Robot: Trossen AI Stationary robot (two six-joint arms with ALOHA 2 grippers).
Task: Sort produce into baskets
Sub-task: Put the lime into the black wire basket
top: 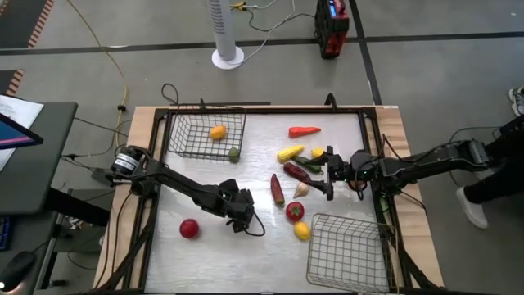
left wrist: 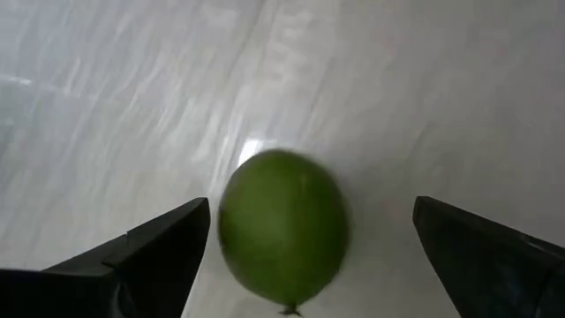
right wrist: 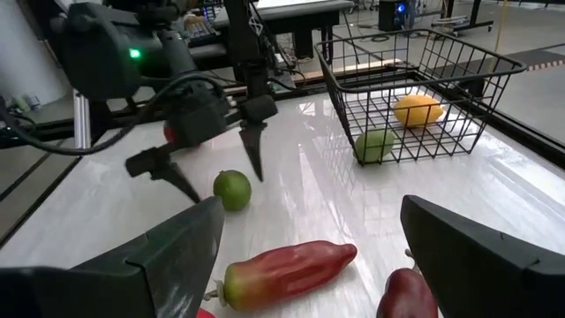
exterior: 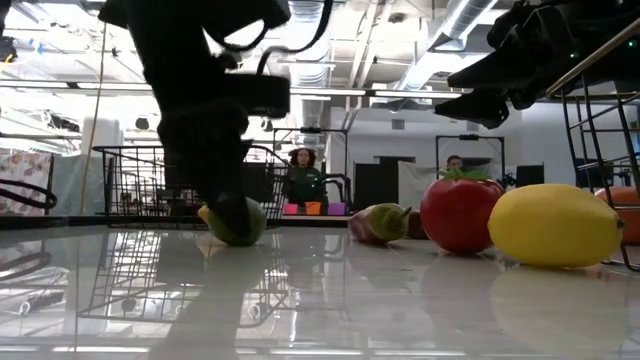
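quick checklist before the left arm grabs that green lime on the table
1. Left gripper open: ok.
2. Small round green lime between its fingers: ok in the left wrist view.
3. Lime resting free on the white table, nothing touching it: ok.
4. Fingers low enough to close on it: ok.
5. Dark wire basket holding a yellow-orange fruit has room: ok.
6. Right gripper open, apart over the long vegetables: ok.

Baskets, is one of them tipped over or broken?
No. Both stand upright and whole: the far basket, holding an orange fruit, and the near basket. Nothing looks spilled or damaged.
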